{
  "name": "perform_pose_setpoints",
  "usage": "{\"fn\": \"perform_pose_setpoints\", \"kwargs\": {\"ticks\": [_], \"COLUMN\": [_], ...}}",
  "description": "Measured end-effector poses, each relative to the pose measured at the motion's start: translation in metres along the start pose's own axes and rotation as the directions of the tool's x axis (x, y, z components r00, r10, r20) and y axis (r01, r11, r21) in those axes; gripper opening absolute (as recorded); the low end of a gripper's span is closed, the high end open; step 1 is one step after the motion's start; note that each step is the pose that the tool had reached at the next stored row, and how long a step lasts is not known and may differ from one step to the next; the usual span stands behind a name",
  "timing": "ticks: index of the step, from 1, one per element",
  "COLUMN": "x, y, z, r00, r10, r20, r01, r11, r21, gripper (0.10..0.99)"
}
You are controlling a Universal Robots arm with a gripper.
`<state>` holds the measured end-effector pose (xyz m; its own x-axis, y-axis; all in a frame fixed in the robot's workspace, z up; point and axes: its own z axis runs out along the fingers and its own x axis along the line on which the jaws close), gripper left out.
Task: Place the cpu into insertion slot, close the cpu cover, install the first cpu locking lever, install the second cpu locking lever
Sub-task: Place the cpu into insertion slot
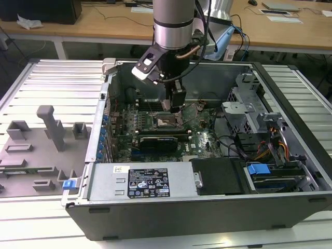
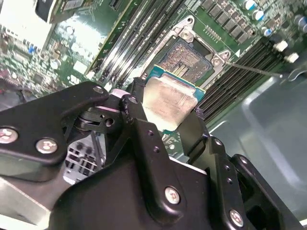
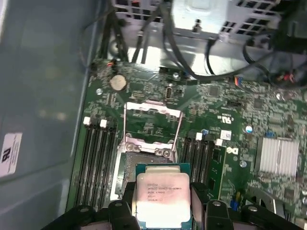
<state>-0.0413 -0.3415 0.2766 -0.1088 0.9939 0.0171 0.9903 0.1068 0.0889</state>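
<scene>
Tool (image 2: 165,117) clenched on the cpu (image 2: 168,103) by opposite edges, I hold it level just above the insertion slot (image 2: 184,62), the cpu cover (image 3: 153,108) swung open to leave the pins clear.

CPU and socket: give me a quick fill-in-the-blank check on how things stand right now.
1. The gripper is ____ on the cpu.
2. The cpu hangs ____ the insertion slot, not yet seated in it.
3. The cpu cover stands ____, leaving the insertion slot uncovered.

Missing words: shut; above; open.
</scene>
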Motion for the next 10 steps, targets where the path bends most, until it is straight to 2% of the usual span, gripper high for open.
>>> {"fn": "perform_pose_setpoints", "kwargs": {"ticks": [4,6,10], "x": [0.0,0.0,0.0], "y": [-0.0001,-0.0001,-0.0003], "z": [0.001,0.0017,0.0029], "r00": [0.9972,0.9924,0.9762], "r10": [0.075,0.123,0.216], "r20": [0.0066,0.0108,0.0188], "r01": [-0.075,-0.123,-0.216], "r11": [0.9972,0.9924,0.9764], "r21": [-0.002,-0.003,-0.006], "gripper": [0.537,0.537,0.537]}}
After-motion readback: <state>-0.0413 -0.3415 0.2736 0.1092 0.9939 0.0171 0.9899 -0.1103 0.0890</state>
